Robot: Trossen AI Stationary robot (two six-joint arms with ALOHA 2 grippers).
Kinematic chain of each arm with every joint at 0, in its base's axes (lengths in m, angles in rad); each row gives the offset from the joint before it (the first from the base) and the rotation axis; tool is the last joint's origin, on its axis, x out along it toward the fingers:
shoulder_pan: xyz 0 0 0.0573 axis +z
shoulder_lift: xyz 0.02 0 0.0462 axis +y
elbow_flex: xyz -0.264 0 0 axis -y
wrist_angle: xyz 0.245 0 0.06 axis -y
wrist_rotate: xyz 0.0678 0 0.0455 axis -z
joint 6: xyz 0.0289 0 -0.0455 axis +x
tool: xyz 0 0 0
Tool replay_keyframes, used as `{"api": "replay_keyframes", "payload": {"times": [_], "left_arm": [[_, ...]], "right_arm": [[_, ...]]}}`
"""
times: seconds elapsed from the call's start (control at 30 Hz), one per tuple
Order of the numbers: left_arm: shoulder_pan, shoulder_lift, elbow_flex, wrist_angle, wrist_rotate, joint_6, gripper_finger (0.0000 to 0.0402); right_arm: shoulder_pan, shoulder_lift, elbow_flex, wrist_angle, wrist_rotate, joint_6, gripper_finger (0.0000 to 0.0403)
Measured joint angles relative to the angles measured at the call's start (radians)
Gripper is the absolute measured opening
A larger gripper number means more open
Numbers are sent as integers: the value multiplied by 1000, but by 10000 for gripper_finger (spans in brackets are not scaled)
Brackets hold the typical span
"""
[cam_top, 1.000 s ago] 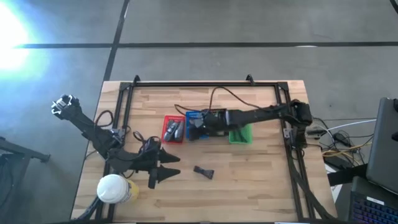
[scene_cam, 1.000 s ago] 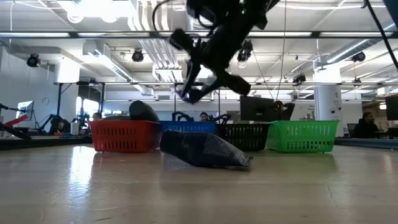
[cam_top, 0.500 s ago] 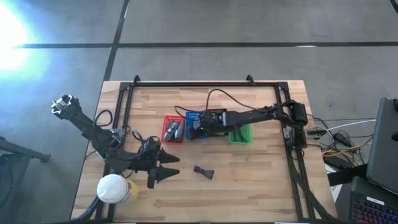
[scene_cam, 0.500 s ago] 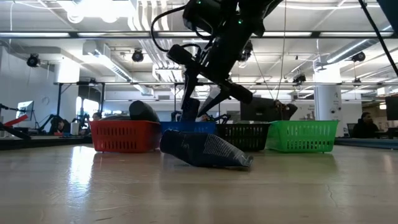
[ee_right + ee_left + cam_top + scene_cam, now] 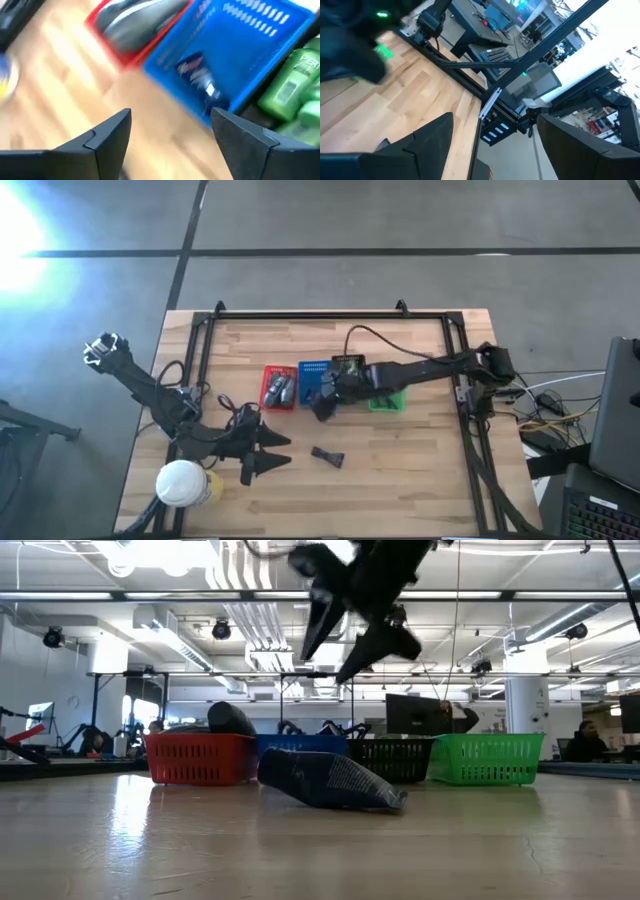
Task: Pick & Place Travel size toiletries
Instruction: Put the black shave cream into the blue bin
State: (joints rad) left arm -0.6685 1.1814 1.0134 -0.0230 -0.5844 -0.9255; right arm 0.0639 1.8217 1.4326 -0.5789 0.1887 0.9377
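My right gripper hangs open and empty above the table, just near-side of the blue basket. Its wrist view looks down on a dark blue stick lying in the blue basket. Grey tubes lie in the red basket, and green bottles show to one side. A dark packet lies flat on the wood. My left gripper waits open, left of the packet.
A big white-capped yellowish container stands at the near left corner, beside my left arm. The red, blue, black and green baskets stand in a row mid-table. A dark frame borders the table.
My right gripper dipped toward the blue basket with a dark stick between its fingers, then rose and drew back toward the table's near edge. Its fingers now hold nothing, and a stick lies in the blue basket. My left arm barely shifted.
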Motion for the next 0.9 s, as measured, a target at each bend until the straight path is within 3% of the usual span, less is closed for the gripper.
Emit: {"api": "replay_keyframes", "payload": {"times": [0.13, 0.3, 0.5, 0.7, 0.9], "left_arm": [[0, 5, 0, 13, 5, -17, 293], [-23, 22, -1, 6, 18, -18, 293], [-53, 35, -2, 6, 20, -5, 293], [-81, 41, -2, -1, 30, 13, 293], [-101, 148, -2, -63, 61, 148, 293]], "right_arm": [[96, -54, 0, -87, -1, -91, 275], [234, -60, 0, -142, -5, -91, 278], [379, 4, 3, -130, -5, -5, 269], [444, 59, 3, -81, 29, 44, 259], [506, 32, 3, -211, 74, 157, 258]]}}
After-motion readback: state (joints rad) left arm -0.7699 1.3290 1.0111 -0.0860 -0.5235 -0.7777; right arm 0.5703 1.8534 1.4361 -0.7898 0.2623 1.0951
